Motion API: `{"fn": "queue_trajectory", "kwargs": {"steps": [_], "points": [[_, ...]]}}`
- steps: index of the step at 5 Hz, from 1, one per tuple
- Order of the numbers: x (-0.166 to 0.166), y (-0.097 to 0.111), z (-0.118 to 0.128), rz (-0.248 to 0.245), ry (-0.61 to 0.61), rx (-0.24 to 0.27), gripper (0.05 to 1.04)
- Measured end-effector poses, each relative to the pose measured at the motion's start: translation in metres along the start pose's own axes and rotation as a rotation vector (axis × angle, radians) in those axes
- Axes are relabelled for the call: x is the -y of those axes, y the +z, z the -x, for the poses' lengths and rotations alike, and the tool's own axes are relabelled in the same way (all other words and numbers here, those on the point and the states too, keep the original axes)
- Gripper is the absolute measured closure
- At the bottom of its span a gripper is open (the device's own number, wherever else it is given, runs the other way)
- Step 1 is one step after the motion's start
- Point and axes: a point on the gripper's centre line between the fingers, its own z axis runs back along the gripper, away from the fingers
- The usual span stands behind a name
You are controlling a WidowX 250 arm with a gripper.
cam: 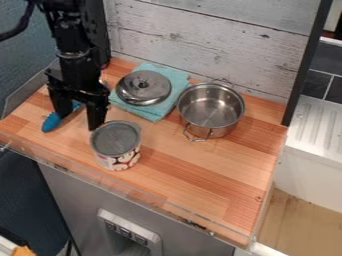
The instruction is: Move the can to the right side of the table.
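Hanging nearly closed over the blue-handled spoon behind the can [117, 145], the end effector [79, 121] is presumably not yet set to grip the can.

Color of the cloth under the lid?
Light teal-blue cloth, seen best in the camera view.
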Motion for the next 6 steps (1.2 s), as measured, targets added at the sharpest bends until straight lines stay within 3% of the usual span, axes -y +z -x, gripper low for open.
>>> {"fn": "queue_trajectory", "kwargs": {"steps": [1,2,5,6], "points": [[0.011,-0.005,0.01,-0.002,-0.014,-0.019,0.083],[0.025,0.001,0.015,0.0,-0.012,-0.005,0.083],[0.104,0.005,0.027,0.081,0.04,-0.035,0.083],[0.122,0.006,0.026,0.085,0.037,-0.036,0.083]]}}
